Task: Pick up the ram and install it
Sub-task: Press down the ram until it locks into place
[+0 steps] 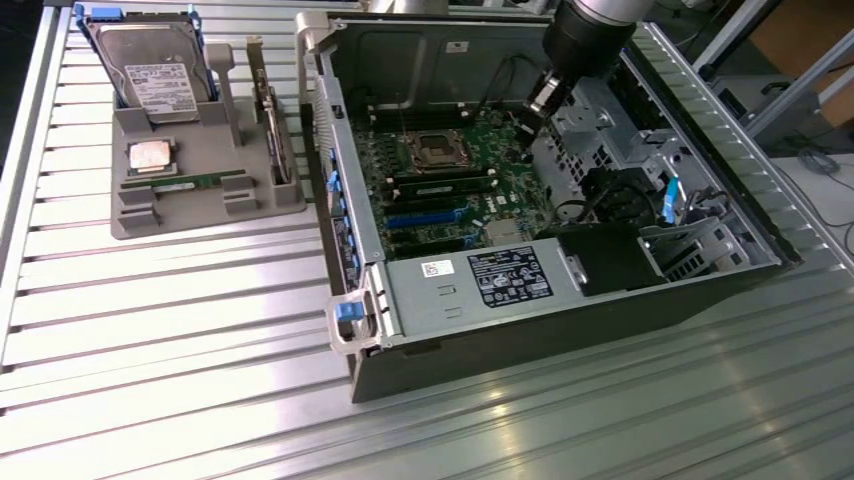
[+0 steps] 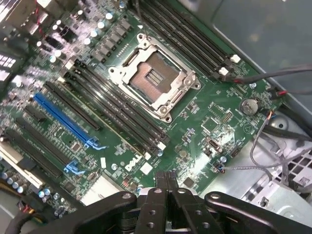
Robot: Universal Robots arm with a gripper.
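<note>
Claw clenched on nothing above the open computer case; ram on the grey holder.

Exterior view: arm reaches into the computer case (image 1: 561,190) over the motherboard (image 1: 454,180). The ram (image 1: 187,183) stands on edge in the grey holder (image 1: 200,205) at the exterior view's left, just near of the processor chip (image 1: 148,156), hard drive (image 1: 154,75) behind.
Wrist view: claw (image 2: 166,181) tips pressed together, empty, hanging above the motherboard's edge near the CPU socket (image 2: 155,77) and memory slots (image 2: 117,109).
</note>
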